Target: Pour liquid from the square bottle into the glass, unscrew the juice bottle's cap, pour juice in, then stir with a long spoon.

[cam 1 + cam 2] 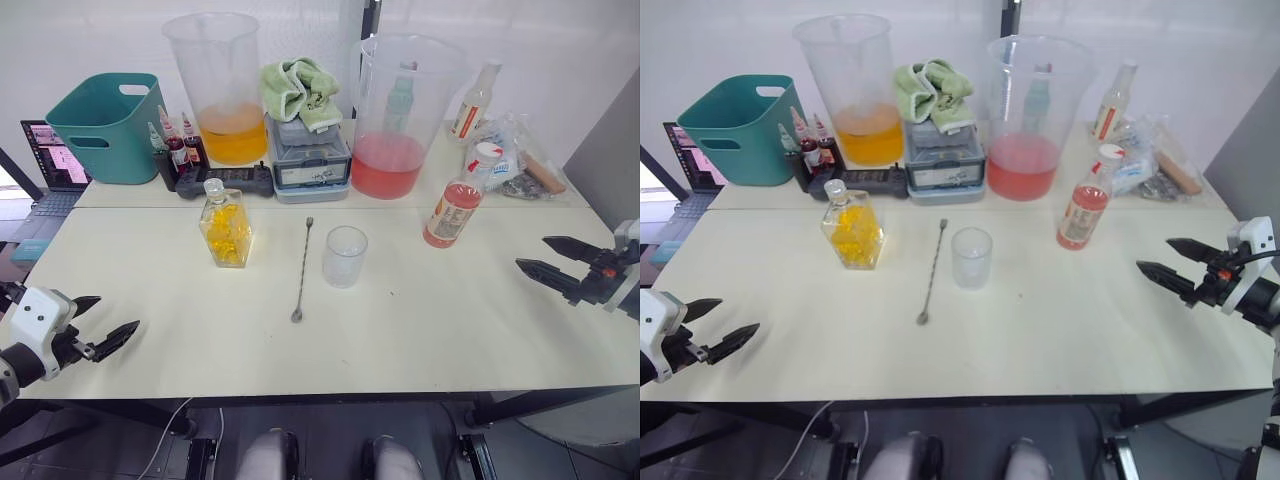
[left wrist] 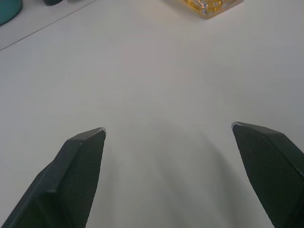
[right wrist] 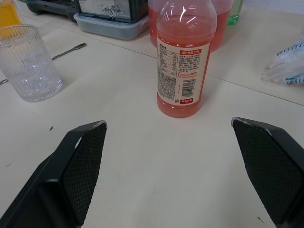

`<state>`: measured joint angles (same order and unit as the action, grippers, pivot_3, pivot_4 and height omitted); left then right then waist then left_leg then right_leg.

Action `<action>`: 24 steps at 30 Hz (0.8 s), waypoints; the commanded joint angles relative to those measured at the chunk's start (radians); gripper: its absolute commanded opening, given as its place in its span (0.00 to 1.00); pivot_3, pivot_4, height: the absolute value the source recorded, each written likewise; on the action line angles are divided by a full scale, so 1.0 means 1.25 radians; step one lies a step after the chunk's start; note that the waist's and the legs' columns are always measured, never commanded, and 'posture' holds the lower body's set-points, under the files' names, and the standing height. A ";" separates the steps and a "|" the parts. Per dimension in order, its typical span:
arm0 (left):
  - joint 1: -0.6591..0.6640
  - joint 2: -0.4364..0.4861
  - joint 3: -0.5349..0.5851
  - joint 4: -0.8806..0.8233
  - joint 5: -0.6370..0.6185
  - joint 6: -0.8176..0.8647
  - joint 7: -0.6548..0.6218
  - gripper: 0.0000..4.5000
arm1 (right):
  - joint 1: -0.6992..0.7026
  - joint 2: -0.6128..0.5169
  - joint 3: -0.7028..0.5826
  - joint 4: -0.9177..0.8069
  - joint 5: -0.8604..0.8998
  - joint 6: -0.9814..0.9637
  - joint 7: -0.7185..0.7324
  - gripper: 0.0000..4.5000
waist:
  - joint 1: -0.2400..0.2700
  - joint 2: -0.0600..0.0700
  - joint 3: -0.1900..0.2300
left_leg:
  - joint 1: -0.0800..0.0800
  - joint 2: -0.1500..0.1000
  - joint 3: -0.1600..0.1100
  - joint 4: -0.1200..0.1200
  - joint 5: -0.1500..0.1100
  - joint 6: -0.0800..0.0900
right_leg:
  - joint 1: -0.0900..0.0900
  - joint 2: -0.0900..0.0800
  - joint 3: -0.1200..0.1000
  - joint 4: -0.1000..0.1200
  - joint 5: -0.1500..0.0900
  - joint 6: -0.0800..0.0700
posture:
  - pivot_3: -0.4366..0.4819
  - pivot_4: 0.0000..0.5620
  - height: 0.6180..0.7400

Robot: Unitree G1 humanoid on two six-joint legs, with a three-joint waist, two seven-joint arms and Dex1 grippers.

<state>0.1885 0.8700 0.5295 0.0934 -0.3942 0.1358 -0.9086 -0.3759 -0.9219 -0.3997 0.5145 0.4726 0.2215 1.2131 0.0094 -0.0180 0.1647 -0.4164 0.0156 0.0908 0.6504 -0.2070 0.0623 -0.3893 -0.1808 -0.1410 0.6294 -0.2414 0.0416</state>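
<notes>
A pale table [image 1: 420, 330] is seen, with two big pitchers at the back: one [image 1: 218, 85] with orange liquid, one [image 1: 400, 115] with pink. A teal bin [image 1: 105, 125] is placed at the back left, and a green cloth [image 1: 300, 90] is laid on a grey box [image 1: 310, 160] between the pitchers. The juice bottle [image 1: 455, 205], capped by its white cap [image 1: 487, 152], is stood upright right of the glass [image 1: 345, 257]. The square bottle [image 1: 226, 225] is set left of the spoon [image 1: 302, 270], which is laid flat just beside the glass. The left gripper [image 1: 108, 322] is held spread at the table's near left edge, empty; the right gripper [image 1: 545, 256] is held spread at the right edge, pointed at the juice bottle, well apart from it
</notes>
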 commanded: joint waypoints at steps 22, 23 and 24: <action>0.121 -0.274 0.097 -0.464 -0.179 0.201 0.260 1.00 | -0.172 -0.048 0.150 -0.384 0.216 0.446 0.128 0.99 | 0.013 0.000 0.000 | 0.000 0.000 0.001 0.001 -0.005 -0.002 | 0.000 0.000 0.004 -0.002 0.000 0.000 | 0.48 0.27 0.97; 0.130 -0.298 0.091 -0.479 -0.173 0.192 0.276 1.00 | -0.186 -0.044 0.159 -0.381 0.213 0.444 0.132 0.99 | 0.013 0.000 0.000 | 0.000 0.000 0.001 0.001 -0.005 -0.002 | 0.000 0.000 0.004 -0.002 0.000 0.000 | 0.48 0.27 0.97; 0.136 -0.317 0.086 -0.490 -0.166 0.187 0.295 1.00 | -0.194 -0.043 0.167 -0.376 0.207 0.436 0.136 0.99 | 0.012 0.000 0.000 | 0.000 0.000 0.002 0.002 -0.005 -0.001 | 0.000 0.000 0.006 -0.003 0.001 0.000 | 0.48 0.27 0.97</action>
<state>0.3488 0.4850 0.6381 -0.4723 -0.6068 0.3915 -0.5756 -0.5909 -0.9644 -0.1853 0.0524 0.7231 0.7743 1.3677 0.0239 -0.0184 0.1652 -0.4167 0.0150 0.0936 0.6528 -0.2138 0.0618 -0.3894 -0.1808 -0.1324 0.6260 -0.2403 0.0429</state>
